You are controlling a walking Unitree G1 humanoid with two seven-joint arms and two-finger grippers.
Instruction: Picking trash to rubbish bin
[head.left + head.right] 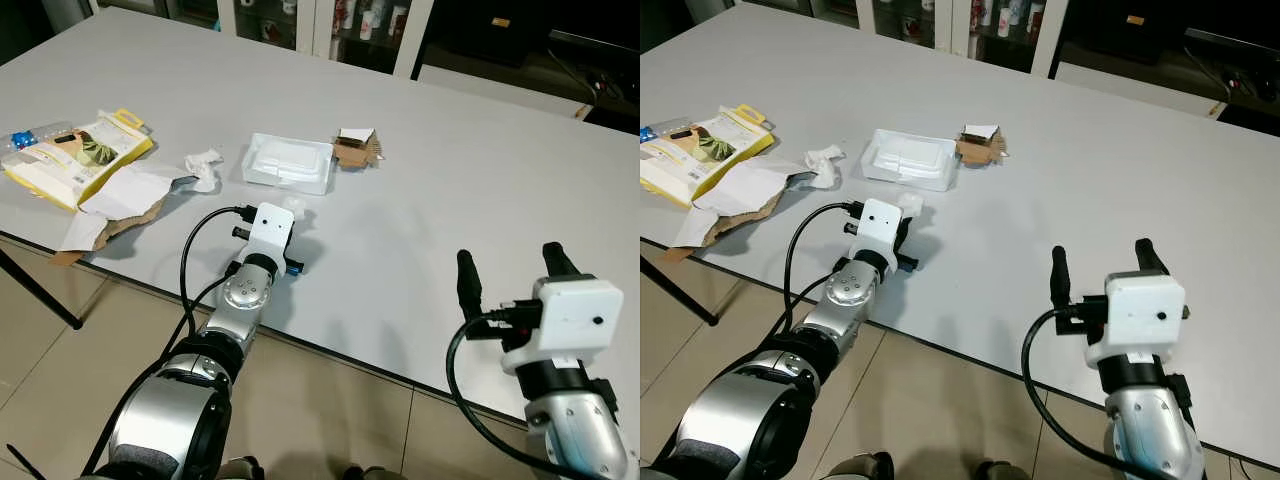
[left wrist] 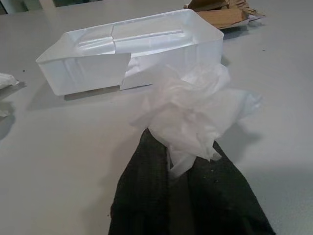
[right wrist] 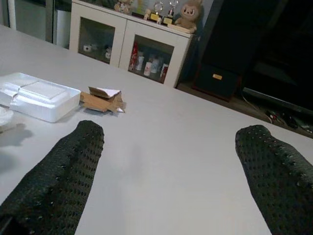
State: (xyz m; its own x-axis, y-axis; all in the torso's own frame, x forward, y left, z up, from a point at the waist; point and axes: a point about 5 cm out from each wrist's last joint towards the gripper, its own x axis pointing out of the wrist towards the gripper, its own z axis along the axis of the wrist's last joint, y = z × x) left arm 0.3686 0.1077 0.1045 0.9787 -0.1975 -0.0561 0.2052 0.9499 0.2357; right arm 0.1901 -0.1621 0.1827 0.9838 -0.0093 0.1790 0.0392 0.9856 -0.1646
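The clearing looks barely begun: the white foam tray [image 1: 287, 163] lies on the grey tabletop [image 1: 480, 180], with torn cardboard [image 1: 357, 149] just beyond it, a crumpled tissue [image 1: 204, 166] beside it and a yellow packet [image 1: 77, 156] further off on that side. The left end effector [image 2: 188, 166], just in front of the tray, has its fingers pressed together on a white plastic wad [image 2: 193, 110]. The right end effector [image 3: 168, 161] hovers spread and empty, well apart from the tray.

Head stereo downward; wrist views tableward.
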